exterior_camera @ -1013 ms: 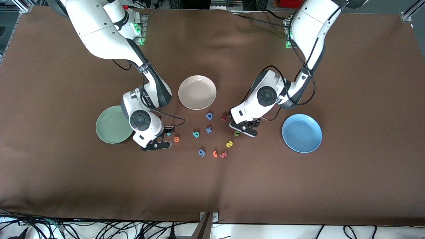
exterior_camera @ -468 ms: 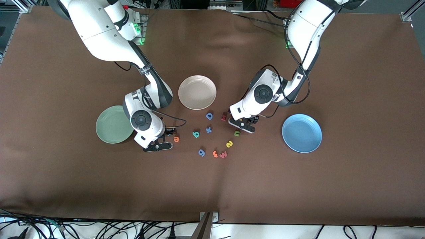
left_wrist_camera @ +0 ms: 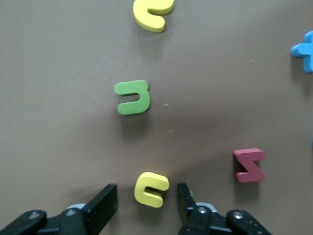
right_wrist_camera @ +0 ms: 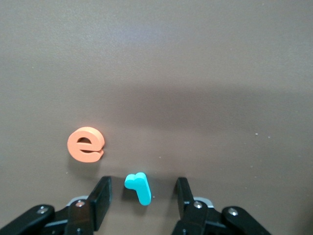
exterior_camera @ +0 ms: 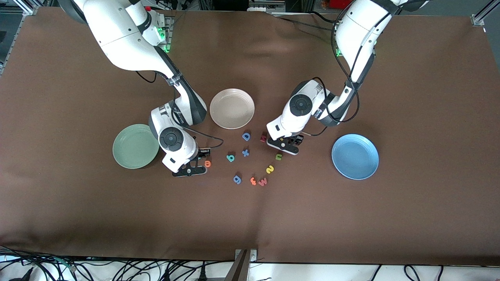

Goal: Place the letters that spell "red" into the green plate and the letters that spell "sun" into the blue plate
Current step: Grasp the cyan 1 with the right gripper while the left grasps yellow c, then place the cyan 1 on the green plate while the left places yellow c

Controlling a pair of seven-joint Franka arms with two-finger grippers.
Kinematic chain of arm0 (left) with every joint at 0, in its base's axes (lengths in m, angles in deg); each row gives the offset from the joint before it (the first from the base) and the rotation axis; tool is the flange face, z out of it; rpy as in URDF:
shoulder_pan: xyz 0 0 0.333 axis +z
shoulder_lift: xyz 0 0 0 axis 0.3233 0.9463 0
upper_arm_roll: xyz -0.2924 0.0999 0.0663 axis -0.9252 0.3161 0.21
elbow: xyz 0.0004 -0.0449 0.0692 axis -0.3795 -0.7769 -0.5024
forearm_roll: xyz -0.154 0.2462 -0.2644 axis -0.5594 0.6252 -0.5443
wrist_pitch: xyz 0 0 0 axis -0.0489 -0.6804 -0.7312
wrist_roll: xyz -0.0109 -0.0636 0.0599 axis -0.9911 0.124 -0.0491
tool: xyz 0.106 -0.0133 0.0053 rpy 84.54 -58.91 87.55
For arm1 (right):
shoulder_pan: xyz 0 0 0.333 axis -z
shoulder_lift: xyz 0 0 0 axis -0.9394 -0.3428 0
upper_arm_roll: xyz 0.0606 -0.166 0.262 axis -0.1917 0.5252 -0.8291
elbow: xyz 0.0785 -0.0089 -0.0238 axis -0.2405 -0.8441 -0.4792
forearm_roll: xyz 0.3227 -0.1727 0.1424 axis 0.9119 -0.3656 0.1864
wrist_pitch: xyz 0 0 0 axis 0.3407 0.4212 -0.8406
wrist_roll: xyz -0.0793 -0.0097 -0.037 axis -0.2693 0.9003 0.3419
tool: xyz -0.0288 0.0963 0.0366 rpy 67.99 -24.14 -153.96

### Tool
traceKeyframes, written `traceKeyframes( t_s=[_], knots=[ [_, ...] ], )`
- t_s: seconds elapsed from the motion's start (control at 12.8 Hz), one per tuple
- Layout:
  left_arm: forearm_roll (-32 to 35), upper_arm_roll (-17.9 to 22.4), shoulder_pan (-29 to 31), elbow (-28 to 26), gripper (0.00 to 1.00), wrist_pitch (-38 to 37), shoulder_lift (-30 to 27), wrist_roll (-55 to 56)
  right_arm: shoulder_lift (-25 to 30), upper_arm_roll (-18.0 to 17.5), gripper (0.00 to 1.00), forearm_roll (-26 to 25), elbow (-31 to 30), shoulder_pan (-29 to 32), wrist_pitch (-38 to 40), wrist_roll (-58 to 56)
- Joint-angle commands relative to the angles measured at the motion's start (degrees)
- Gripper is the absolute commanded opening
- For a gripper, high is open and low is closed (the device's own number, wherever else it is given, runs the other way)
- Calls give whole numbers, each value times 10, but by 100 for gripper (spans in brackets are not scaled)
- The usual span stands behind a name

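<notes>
Right gripper (right_wrist_camera: 141,200) low over teal r (right_wrist_camera: 138,187), fingers spread either side, orange e (right_wrist_camera: 85,144) just beside. Left gripper (left_wrist_camera: 146,205) likewise straddling yellow u (left_wrist_camera: 151,189), not yet pinching. Best centred before squeezing; plates unfilled.

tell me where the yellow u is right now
The yellow u lies on the table between the left gripper's open fingers, beside the dark red letter and the green n.

A matt brown cloth (exterior_camera: 351,218), faintly creased, covers the bench. The yellow "u" (left_wrist_camera: 151,189), olive-green "n" (left_wrist_camera: 133,97), teal "r" (right_wrist_camera: 138,187) and orange "e" (right_wrist_camera: 85,144) look like soft matt foam. The green plate (exterior_camera: 131,150) and blue plate (exterior_camera: 355,156) show smooth, satin ridged rims. The arm shells are glossy white plastic.
</notes>
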Motion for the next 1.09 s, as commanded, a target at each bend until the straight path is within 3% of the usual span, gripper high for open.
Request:
traceKeyframes(
  t_s=[0.0, 0.08, 0.23, 0.31, 0.39, 0.7, 0.86, 1.01],
  knots=[
    [19, 7, -7, 3, 57, 5, 7, 21, -7, 1, 43, 2, 11, -2, -1, 5],
    [19, 7, -7, 3, 55, 5, 7, 22, -7, 1, 29, 2, 11, -2, -1, 5],
    [19, 7, -7, 3, 31, 4, 6, 22, -7, 1, 0, 2, 11, -1, 0, 5],
    [19, 7, -7, 3, 16, 4, 5, 21, -6, 0, 0, 3, 11, -1, 0, 4],
    [19, 6, -7, 4, 8, 3, 3, 21, -5, 1, 0, 3, 11, -1, 1, 4],
    [19, 5, -3, 6, 5, -3, -8, 22, 25, 4, 0, 3, 14, 13, 20, -4],
    [19, 5, 0, 19, 5, -37, -23, 20, 60, 6, 0, 3, 12, 22, 60, -1],
    [20, 8, 12, 32, 5, -85, -45, 15, 93, 29, 0, 2, 9, 26, 103, -3]
  ],
)
